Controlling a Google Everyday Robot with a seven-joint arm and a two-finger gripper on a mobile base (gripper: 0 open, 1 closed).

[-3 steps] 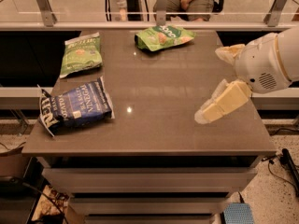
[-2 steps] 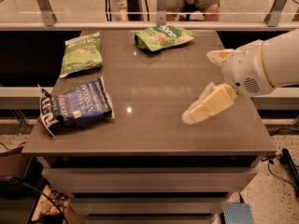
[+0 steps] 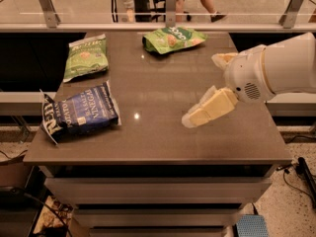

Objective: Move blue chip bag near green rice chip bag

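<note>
The blue chip bag lies flat at the table's front left, white lettering up, white band at its left end. The green rice chip bag lies at the far middle of the table. My gripper hangs over the right part of the table, open and empty, with one cream finger stretched toward the table's centre and the other behind it. It is well to the right of the blue bag and in front of the green rice chip bag, touching neither.
A duller green bag with a whitish top band lies at the far left. The brown table has a front edge close to the blue bag. A glass railing and a person's legs are beyond the table.
My gripper and arm have moved left, further in over the table. The bags have not moved.
</note>
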